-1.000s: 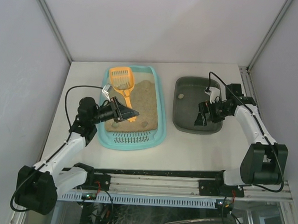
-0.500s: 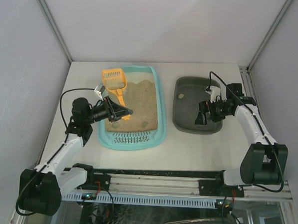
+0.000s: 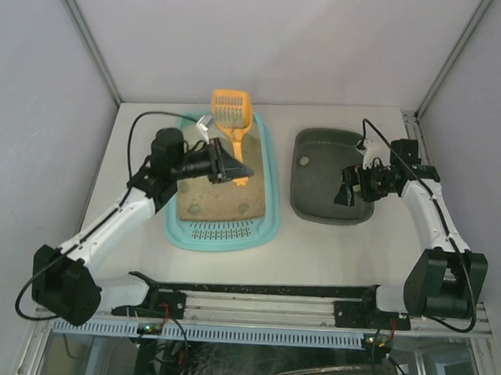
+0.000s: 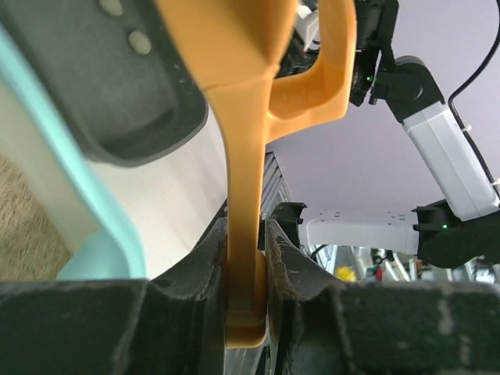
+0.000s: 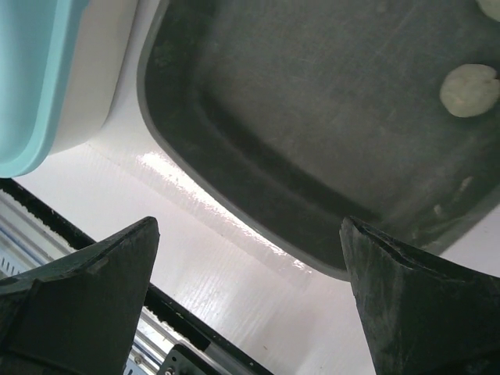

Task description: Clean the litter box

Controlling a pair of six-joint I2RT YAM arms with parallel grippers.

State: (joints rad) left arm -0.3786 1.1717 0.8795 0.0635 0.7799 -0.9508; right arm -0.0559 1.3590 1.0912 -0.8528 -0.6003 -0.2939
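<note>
Litter box sandy | left gripper pinches scoop | right gripper spread, seemingly above grey tray

Litter box on worktop; slotted grate at 6 o'clock end, tan sand filling rest. Two small greyish clumps on sand near grate. Left gripper over sand, clamped on handle of orange scoop; scoop head raised above 12 o'clock rim. Dark grey tray at 3 o'clock of box, apart. Pale lump by tray's 9 o'clock wall. Right gripper over tray's 3 o'clock side, jaws apart.
</note>
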